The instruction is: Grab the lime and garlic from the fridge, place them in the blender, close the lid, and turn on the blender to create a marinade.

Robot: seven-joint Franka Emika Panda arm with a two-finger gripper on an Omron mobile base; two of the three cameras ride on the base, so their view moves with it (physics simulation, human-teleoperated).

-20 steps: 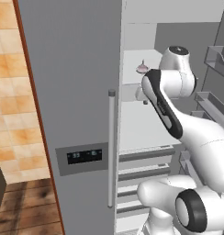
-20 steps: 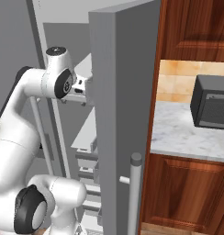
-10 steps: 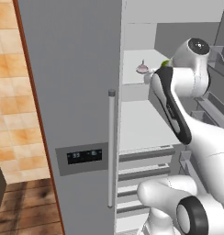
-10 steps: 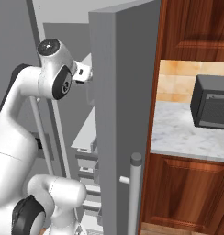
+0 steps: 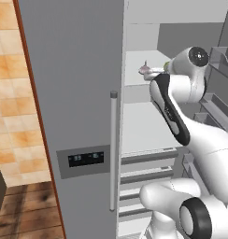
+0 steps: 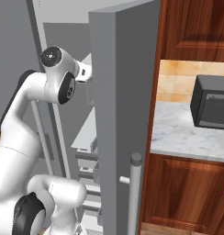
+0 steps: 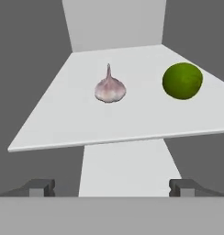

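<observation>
Over the last second our arm has shifted slightly at the upper white shelf of the open fridge, so the first pick is being lined up. Our gripper is open, holding nothing, short of the shelf edge. The garlic stands ahead, nearly centred; the lime rests further right.

To your left a tiled wall of warm orange and beige squares runs down to a dark wood plank floor. A thin reddish-brown trim strip edges the tiles. On your right, reddish wooden cabinets sit above and below a pale marbled surface, with matching tile behind it. A dark microwave stands on that surface. Light is even and soft.
</observation>
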